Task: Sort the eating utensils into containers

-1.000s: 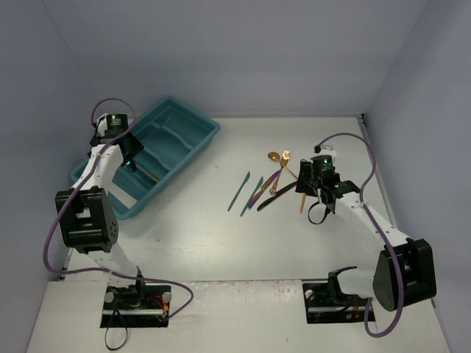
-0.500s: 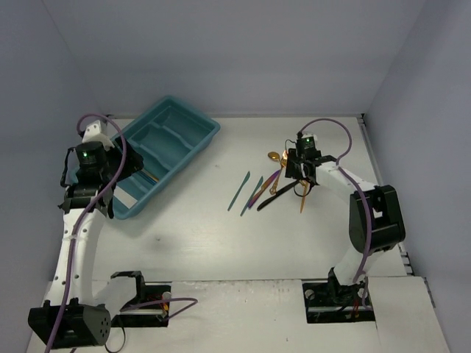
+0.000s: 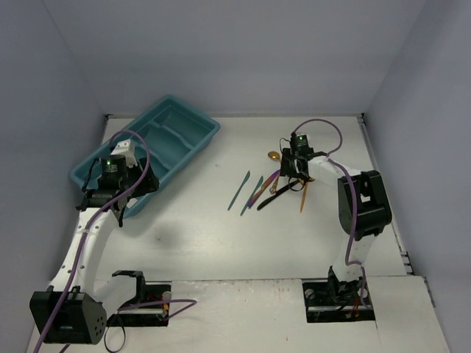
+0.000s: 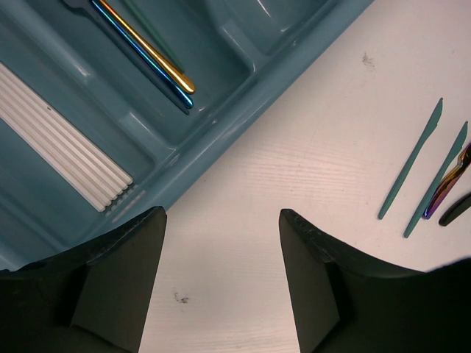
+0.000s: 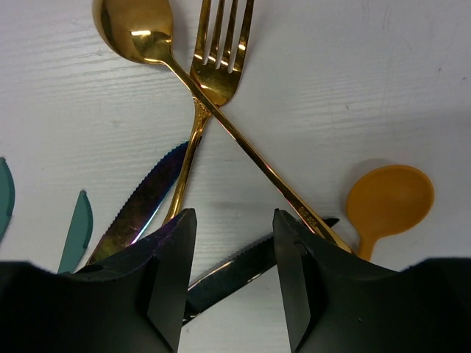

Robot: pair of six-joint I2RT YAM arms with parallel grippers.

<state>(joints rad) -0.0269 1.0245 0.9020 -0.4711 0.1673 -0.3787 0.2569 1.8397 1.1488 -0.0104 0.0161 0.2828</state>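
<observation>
Gold fork (image 5: 215, 70) crossing spoon (image 5: 221, 121), just beyond right pincer (image 5: 232, 220)

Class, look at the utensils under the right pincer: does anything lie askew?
Yes. The gold spoon crosses the gold fork in an X, while the two teal knives lie side by side.
</observation>
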